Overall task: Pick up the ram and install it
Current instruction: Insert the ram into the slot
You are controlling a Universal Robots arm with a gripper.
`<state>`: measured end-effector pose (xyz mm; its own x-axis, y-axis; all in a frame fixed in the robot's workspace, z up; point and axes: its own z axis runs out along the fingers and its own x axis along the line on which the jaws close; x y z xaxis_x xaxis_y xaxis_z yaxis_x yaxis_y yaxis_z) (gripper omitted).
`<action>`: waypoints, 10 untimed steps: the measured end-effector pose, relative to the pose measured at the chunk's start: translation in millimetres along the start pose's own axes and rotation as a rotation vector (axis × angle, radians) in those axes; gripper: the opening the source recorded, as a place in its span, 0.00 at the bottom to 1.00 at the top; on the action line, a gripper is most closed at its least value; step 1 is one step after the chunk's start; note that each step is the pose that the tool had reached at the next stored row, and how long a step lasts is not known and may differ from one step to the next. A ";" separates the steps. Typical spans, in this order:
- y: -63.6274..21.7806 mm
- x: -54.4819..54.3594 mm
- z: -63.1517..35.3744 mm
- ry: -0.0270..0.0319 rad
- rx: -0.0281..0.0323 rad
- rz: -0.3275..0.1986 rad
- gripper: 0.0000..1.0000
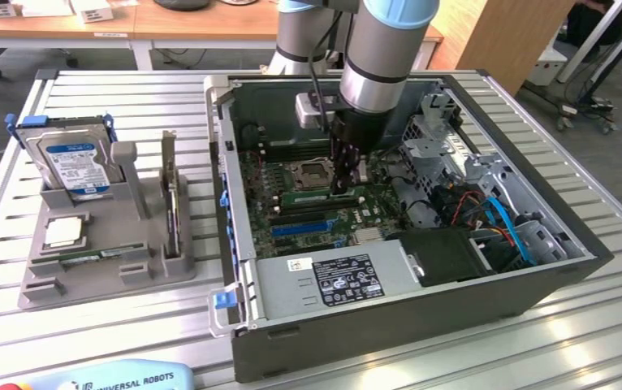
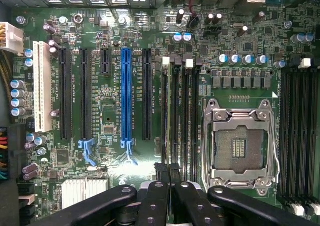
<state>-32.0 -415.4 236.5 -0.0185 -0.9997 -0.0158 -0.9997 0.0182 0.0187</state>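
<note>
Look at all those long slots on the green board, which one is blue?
The blue slot has black slots close on both sides. Every other long slot is black, except one white slot.

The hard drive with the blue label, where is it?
The hard drive stands upright in a grey holder on the exterior view's left, beside the open computer case.

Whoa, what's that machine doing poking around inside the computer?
A robot arm hangs into an open computer case. Its hand is closed, right over the memory slots on the motherboard, beside the empty processor socket. It seems to be fitting a ram stick there, though the stick itself is hard to make out. A hard drive stands in a grey tray outside.
</note>
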 end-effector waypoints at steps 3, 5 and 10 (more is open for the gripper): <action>0.0 0.4 0.0 0.0001 -0.0001 0.000 0.11; 0.0 0.5 0.0 0.0001 -0.0001 0.000 0.11; 0.0 0.6 0.6 0.0001 -0.0001 0.000 0.11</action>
<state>-32.0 -415.9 235.9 -0.0186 -0.9997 -0.0157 -0.9997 0.0183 0.0188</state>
